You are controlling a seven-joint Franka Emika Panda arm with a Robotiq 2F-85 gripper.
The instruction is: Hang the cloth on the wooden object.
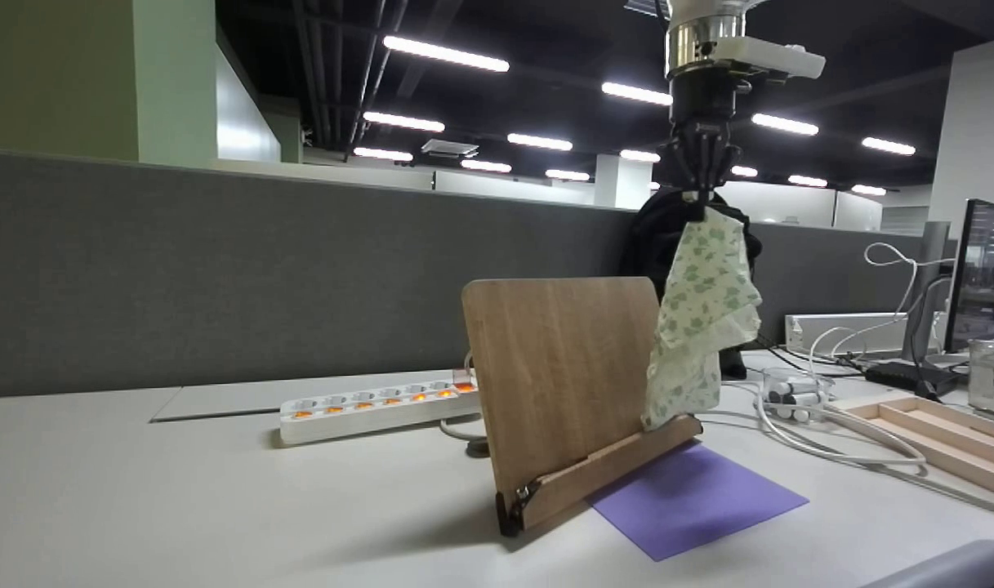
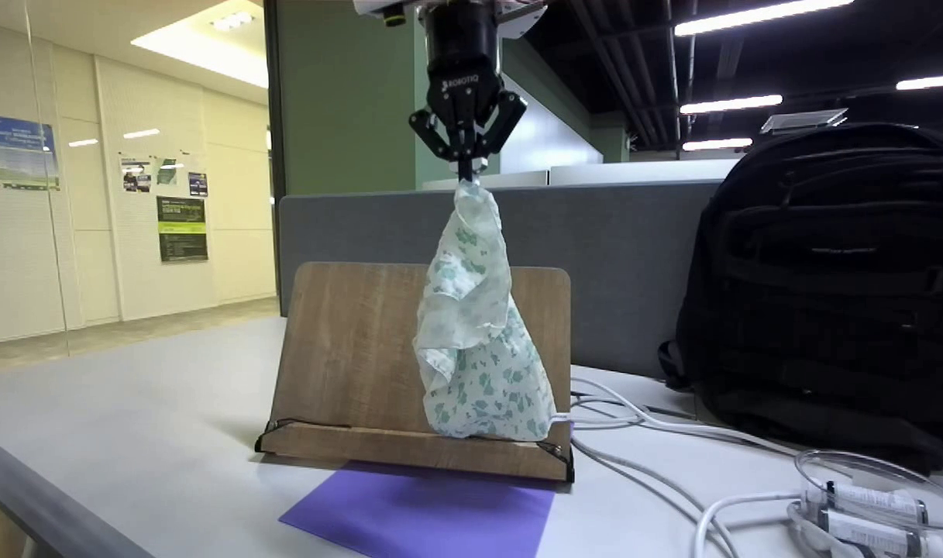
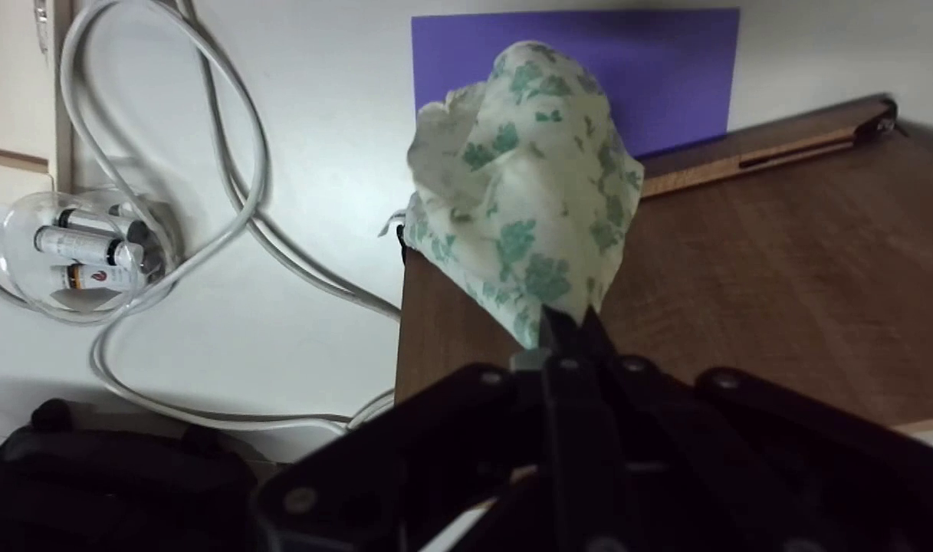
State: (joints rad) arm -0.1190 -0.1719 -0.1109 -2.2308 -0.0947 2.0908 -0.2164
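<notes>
Pinching the cloth (image 2: 475, 325) by its top, the pincer (image 2: 466, 173) dangles it before the board (image 2: 355, 349), lower end near the ledge (image 2: 347, 444). A sheet (image 2: 440, 515) lies at the board's front, cables (image 3: 260, 165) and a backpack (image 2: 835, 302) at its side, a power strip (image 1: 382, 418) at its back.

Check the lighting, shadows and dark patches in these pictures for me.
In both exterior views, linear ceiling lights burn out to white; in an exterior view, the wooden bookstand casts a soft shadow on the desk; in the wrist view, the claw and backpack look very dark.
</notes>
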